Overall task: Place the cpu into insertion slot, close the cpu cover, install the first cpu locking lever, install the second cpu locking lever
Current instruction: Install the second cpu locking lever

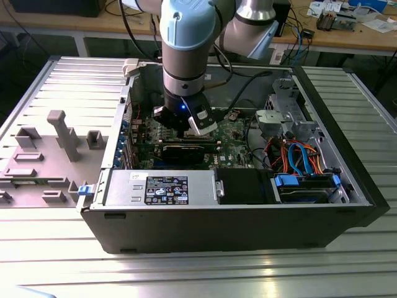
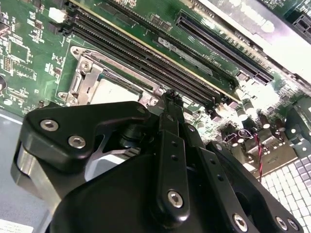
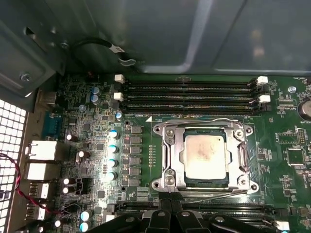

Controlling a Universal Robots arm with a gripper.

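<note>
Down inside the open computer case point(image 1: 217, 230), over the green board point(image 1: 232, 133), a little toward the exterior view's left of the middle: the gripper point(image 1: 181, 131) on the end of the arm point(image 1: 186, 37). Pointing down at the board, hanging just above it.

In both wrist views, black fingers point(image 3: 165, 216) of the gripper point(image 2: 170, 97) close together, tips nearly touching. Nothing seen between them, nothing held.

In the first wrist view, right beside the tips of the gripper point(image 3: 175, 213): the cpu point(image 3: 204, 154), flat and silver-grey, lying in the insertion slot point(image 3: 206, 183). Over it, flat down, the cpu cover point(image 3: 171, 155), with the chip's top showing through the square window. Along one side of the cover, a thin wire lever point(image 3: 194, 121). Another thin wire point(image 3: 204, 198) on the side next to the gripper; hard to tell if hooked down or loose.

On the far side of the slot, long black slots point(image 3: 189, 94) in a row. At the near wall of the case, a grey box with a label point(image 1: 167, 189).
</note>
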